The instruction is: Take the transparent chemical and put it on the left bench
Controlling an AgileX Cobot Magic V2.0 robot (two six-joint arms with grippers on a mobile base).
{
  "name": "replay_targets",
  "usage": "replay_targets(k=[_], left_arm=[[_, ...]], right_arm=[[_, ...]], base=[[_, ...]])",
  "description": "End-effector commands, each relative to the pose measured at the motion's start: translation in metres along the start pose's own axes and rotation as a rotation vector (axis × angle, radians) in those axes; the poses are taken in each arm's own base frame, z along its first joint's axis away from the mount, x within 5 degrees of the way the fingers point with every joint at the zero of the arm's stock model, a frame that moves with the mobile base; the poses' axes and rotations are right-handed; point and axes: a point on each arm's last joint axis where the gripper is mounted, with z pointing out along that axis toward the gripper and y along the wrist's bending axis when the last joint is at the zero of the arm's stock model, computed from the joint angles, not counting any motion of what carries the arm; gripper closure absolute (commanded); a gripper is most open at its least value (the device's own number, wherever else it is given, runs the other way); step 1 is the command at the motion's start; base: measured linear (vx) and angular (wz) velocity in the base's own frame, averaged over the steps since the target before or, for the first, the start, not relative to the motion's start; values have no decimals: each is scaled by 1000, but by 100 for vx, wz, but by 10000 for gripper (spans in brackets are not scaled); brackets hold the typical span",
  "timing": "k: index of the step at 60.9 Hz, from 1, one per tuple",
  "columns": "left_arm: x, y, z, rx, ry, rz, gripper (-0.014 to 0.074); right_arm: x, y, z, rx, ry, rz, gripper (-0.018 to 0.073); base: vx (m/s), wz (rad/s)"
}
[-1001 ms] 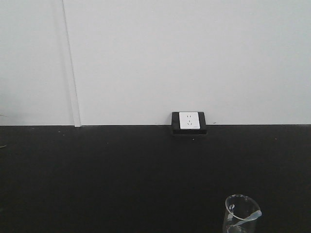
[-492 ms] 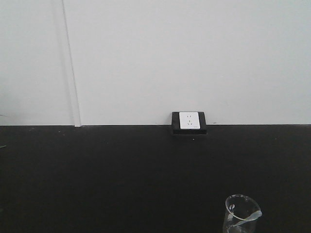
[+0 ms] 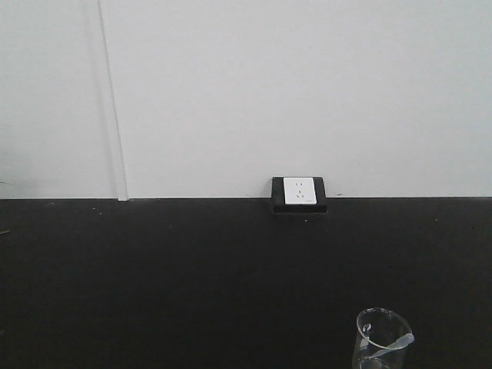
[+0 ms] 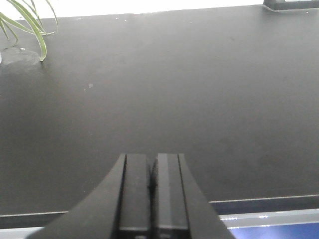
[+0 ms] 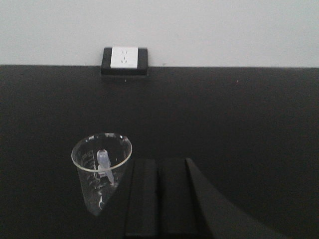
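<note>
The transparent chemical [image 3: 383,338] is a small clear glass beaker standing upright on the right side of the bench [image 3: 192,277], a matte black top against a white wall. In the right wrist view the beaker [image 5: 101,169] holds a small pale object and stands just left of my right gripper [image 5: 158,160]. That gripper is shut with nothing between its fingers, apart from the glass. My left gripper [image 4: 152,158] is also shut and empty, hovering near the front edge of the bench [image 4: 174,89].
A white power socket [image 3: 299,191] in a black housing sits against the wall at the back of the bench, also in the right wrist view [image 5: 124,57]. Green plant leaves [image 4: 30,25] hang over the bench's far left. A metal strip [image 4: 269,216] runs along the front edge.
</note>
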Motion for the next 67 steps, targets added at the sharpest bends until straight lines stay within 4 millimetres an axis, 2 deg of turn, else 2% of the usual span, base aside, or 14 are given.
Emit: replay_targets(k=[1,13,22,34,55,67], left_arm=[[-3,0,-1,-2,-81,-9,600],[-3,0,-1,-2,-81,-9,600],[-3,0,-1,-2,-81,-9,600],[-3,0,-1,-2,-81,-9,600],[-3,0,-1,-2,-81,-9,600],[-3,0,-1,-2,-81,-9,600]], right_arm=[[-17,1,12,-18,-107,-8,398],[-10,3,42,-46,-108,0,184],[0,12,64,-111,-99,10,91],[12,36,82,-286,-135,-113,84],[24,39,127,-294,-101,-89,84],[31,40,142,-298,-71,-85,104]], base=[[0,0],[0,0],[0,0],[0,0],[0,0],[0,0]])
